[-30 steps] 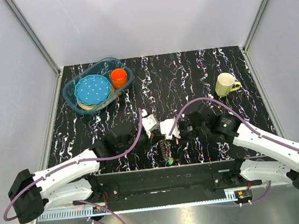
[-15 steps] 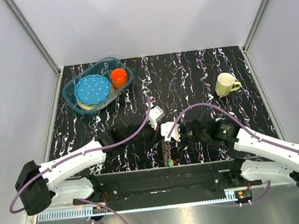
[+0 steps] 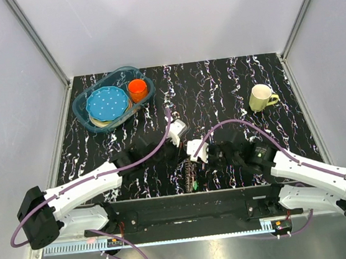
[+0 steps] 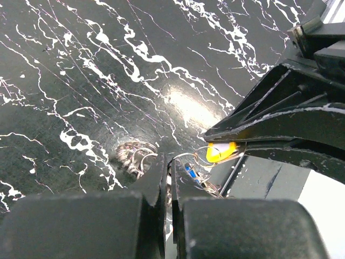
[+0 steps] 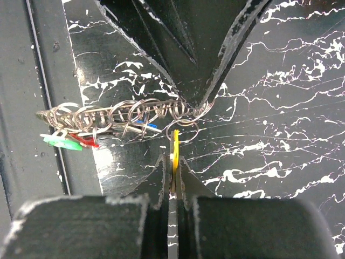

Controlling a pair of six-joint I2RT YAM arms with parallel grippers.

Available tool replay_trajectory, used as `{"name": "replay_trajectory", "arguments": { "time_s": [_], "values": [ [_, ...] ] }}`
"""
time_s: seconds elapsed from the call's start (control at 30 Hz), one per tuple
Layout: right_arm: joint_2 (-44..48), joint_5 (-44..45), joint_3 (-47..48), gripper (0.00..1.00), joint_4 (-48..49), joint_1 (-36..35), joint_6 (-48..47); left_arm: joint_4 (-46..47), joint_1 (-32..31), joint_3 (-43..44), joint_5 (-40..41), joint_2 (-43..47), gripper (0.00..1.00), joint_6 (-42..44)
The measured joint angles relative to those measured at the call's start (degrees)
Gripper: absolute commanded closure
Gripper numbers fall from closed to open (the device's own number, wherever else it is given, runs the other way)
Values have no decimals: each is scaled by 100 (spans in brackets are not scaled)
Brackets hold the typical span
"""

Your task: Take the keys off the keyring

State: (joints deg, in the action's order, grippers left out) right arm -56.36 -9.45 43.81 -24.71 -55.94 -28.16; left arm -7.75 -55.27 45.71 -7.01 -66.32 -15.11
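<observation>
The keys hang as a stretched bunch of silvery rings with blue, green and red pieces. In the top view the keys lie near the table's front edge, between both arms. My right gripper is shut on a flat yellow key whose small ring links to the bunch. My left gripper is shut on a thin loop of the keyring, with more rings to its left. The yellow key shows held in the right fingers. The left fingers pinch the bunch's right end.
A clear tub at the back left holds a blue dotted plate and an orange cup. A pale green mug stands at the right. The black base bar runs along the near edge, just below the bunch.
The left gripper has shifted a little away, and the right gripper has edged nearer. The key bunch between them has drawn out and moved slightly left.
</observation>
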Motion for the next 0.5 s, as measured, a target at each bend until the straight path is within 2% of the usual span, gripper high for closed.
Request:
{"name": "replay_trajectory", "arguments": {
  "time_s": [0.23,0.5],
  "values": [
    [-28,4,48,100,81,-20,-57,33,33,0,9,0,100,-39],
    [-472,201,472,100,-42,-33,-542,111,175,0,15,-2,100,-37]
  ]
}}
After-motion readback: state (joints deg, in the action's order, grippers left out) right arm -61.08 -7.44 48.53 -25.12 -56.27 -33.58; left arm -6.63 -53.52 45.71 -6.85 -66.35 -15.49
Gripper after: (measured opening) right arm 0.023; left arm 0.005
